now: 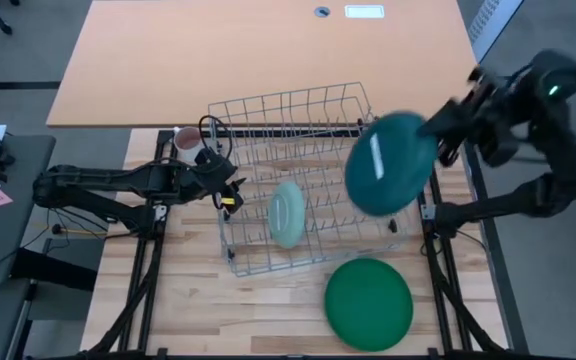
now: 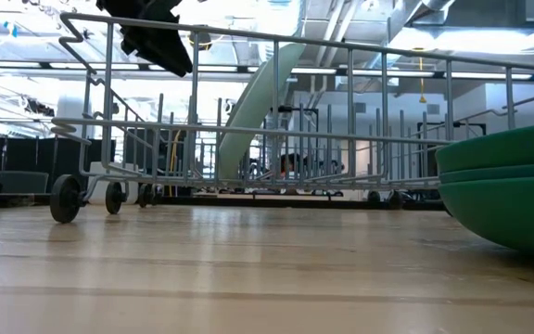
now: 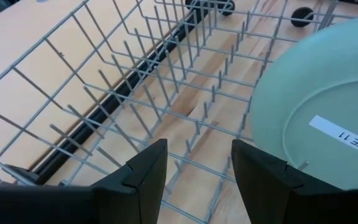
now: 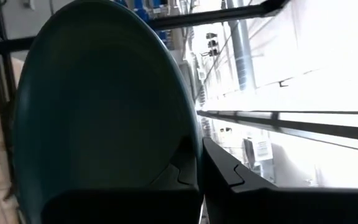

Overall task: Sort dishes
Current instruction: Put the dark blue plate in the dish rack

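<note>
Right pincer (image 1: 430,128) grips the teal plate (image 1: 388,163) over the rack (image 1: 298,180).
Left pincer (image 3: 197,171) gapes wide beside the mint plate (image 1: 288,214).

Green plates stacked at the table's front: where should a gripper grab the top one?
The green plates lie flat, in front of the rack. Pinch the top plate's raised rim from the right; that edge is clear. The right gripper holds the teal plate now.

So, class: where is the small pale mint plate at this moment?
In the high view, the mint plate stands on edge inside the wire rack, near its middle, between the left end effector and the raised teal plate.
</note>
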### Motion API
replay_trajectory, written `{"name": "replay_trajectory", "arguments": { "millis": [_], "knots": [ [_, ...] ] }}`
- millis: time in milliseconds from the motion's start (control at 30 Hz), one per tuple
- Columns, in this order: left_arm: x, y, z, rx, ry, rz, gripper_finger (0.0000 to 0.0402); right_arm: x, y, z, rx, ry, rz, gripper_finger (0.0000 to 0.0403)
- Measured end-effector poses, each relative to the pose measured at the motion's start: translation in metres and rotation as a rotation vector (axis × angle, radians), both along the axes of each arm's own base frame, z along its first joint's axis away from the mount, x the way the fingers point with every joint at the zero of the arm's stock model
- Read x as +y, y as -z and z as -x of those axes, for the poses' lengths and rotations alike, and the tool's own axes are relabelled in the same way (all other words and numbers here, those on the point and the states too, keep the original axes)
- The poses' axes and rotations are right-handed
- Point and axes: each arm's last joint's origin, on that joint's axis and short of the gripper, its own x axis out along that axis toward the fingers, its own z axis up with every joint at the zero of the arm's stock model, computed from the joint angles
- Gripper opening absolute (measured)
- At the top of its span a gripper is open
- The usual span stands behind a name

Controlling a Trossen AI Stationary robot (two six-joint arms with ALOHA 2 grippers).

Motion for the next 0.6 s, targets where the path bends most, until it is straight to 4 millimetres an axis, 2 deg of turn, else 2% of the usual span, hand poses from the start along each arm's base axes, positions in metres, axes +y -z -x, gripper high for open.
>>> {"name": "replay_trajectory", "arguments": {
  "millis": [200, 300, 400, 467, 600],
  "knots": [
    [0.0, 0.0, 0.0, 0.003, 0.002, -0.002, 0.0172, -0.041, -0.029, 0.007, 0.007, 0.028, -0.017, 0.0004],
    [0.0, 0.0, 0.0, 0.013, 0.01, -0.012, 0.0172, -0.07, -0.032, 0.009, 0.094, -0.032, -0.1, 0.0004],
    [0.0, 0.0, 0.0, 0.013, 0.01, -0.013, 0.0172, -0.089, -0.023, 0.011, 0.223, -0.151, -0.209, 0.0003],
    [0.0, 0.0, 0.0, 0.014, 0.01, -0.013, 0.0172, -0.089, -0.012, 0.012, 0.256, -0.172, -0.237, 0.0001],
    [0.0, 0.0, 0.0, 0.02, 0.014, -0.018, 0.0172, -0.079, 0.027, 0.011, 0.289, -0.171, -0.175, 0.0001]
  ]
}}
